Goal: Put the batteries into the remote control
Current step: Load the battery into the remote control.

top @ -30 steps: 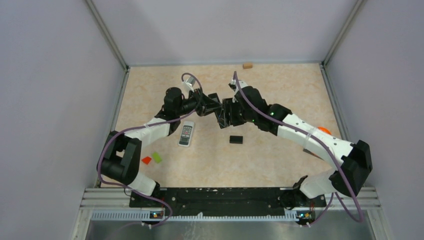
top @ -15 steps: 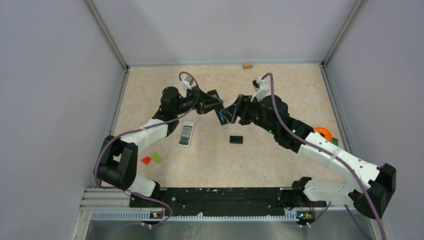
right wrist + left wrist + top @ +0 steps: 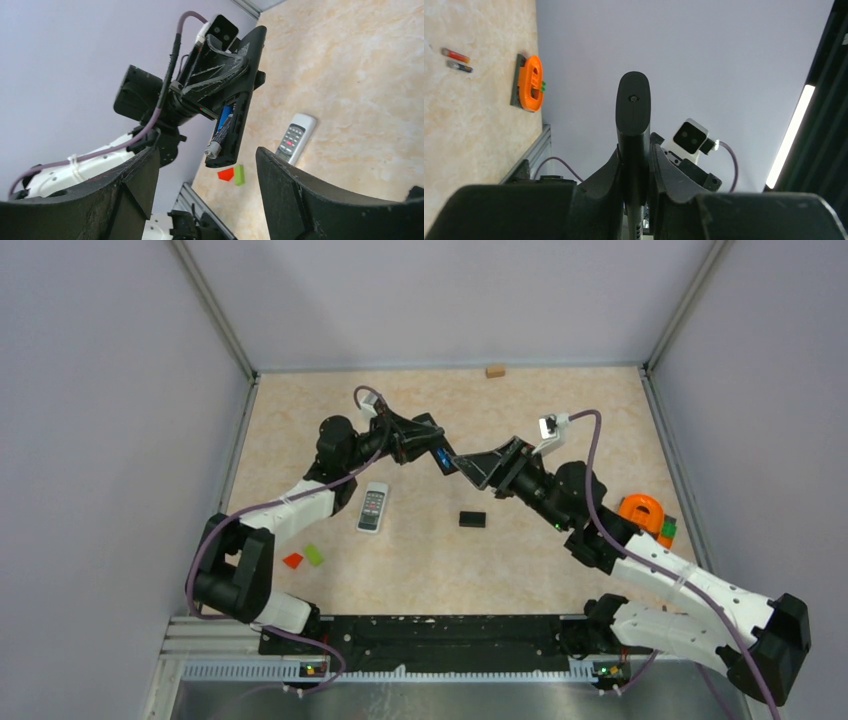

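Observation:
My left gripper is shut on a black remote control and holds it above the table, back side open. A dark battery sits in its compartment, its metal end sticking out at the lower end. The remote stands edge-on between my left fingers. My right gripper is open and empty, just right of the remote, jaws facing it. Two more batteries, one red and one dark, lie on the table next to an orange holder.
A white remote lies below the left gripper. A small black cover lies mid-table. Red and lime-green blocks lie front left. The orange holder is at the right, a wooden block at the back wall.
My right arm has risen, still close beside the black remote, with its jaws open. My left gripper has kept the remote and shifted slightly up and back.

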Available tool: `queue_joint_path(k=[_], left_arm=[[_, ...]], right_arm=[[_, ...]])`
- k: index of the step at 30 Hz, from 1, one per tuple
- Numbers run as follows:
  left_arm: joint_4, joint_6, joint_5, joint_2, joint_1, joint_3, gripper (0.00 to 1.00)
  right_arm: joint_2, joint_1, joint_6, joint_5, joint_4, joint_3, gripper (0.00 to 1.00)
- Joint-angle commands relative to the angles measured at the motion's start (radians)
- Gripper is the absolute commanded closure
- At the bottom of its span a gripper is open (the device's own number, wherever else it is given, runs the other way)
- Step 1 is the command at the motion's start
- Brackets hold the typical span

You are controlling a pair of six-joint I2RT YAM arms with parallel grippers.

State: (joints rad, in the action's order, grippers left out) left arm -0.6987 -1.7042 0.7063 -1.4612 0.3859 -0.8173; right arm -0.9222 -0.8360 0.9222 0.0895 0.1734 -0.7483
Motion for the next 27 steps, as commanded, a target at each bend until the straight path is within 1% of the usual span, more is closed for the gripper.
queue_joint_path(k=[1, 6, 9, 11, 15, 21, 27], left_arm=[[-0.159, -0.144, -0.005, 0.010, 0.000, 0.010, 1.00], [-0.208, -0.190, -0.005, 0.008, 0.002, 0.029, 1.00], [-0.209, -0.193, -0.009, 0.014, 0.001, 0.033, 1.00], [-0.209, -0.191, -0.009, 0.016, 0.002, 0.033, 1.00], [-0.205, -0.177, -0.008, 0.019, 0.003, 0.036, 1.00], [-0.213, -0.178, -0.005, 0.016, 0.003, 0.039, 1.00], [-0.230, -0.184, -0.002, 0.009, 0.002, 0.039, 1.00]], right_arm=[[0.026, -0.014, 0.081, 0.012, 0.150, 0.028, 0.28], [0.021, -0.014, 0.107, 0.012, 0.194, 0.049, 0.33], [0.013, -0.014, 0.115, 0.014, 0.207, 0.053, 0.42], [0.008, -0.014, 0.113, 0.015, 0.231, 0.058, 0.50], [-0.014, -0.014, 0.091, 0.008, 0.260, 0.054, 0.59], [-0.046, -0.015, 0.086, 0.000, 0.269, 0.049, 0.66], [-0.064, -0.014, 0.083, -0.002, 0.253, 0.041, 0.71]])
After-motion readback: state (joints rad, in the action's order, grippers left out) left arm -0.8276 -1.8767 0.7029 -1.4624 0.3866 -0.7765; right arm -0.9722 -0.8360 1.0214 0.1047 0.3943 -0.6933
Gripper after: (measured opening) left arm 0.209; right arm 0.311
